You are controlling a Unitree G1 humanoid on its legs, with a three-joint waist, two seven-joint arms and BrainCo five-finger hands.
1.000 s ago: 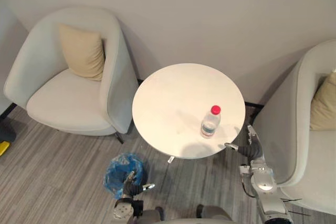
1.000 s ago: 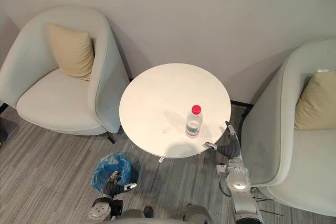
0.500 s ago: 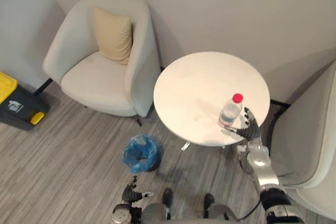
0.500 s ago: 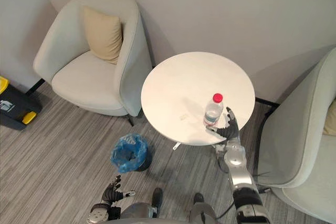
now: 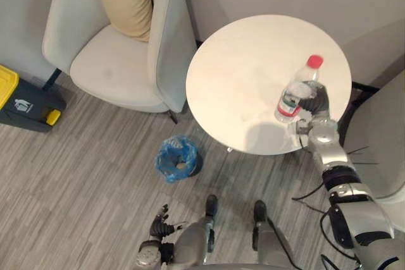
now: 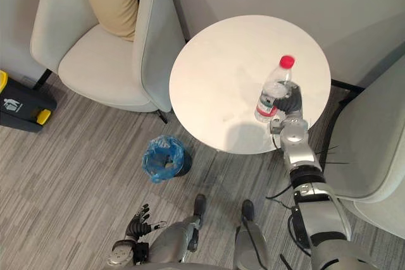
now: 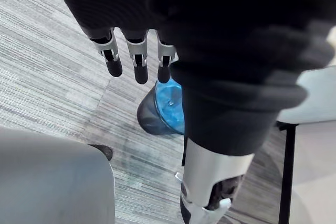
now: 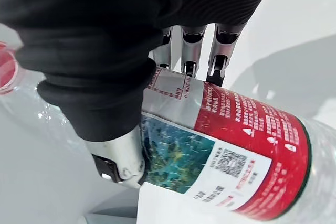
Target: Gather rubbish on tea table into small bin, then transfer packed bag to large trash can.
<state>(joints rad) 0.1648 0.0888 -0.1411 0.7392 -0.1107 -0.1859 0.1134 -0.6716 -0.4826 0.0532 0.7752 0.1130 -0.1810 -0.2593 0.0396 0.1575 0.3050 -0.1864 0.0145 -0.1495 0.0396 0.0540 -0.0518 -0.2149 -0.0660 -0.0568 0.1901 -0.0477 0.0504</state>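
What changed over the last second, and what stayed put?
The right hand moved from the table edge in to the bottle and closed round it. The bottle is still at the table's right side; whether it is lifted I cannot tell. The left hand stays low and open, and the bin stays on the floor.

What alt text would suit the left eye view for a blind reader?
The robot's right hand grips a red-capped clear bottle near the edge of a round white table. A small bin lined with a blue bag stands on the floor beside the table, by a pale armchair; the left hand hangs open below.
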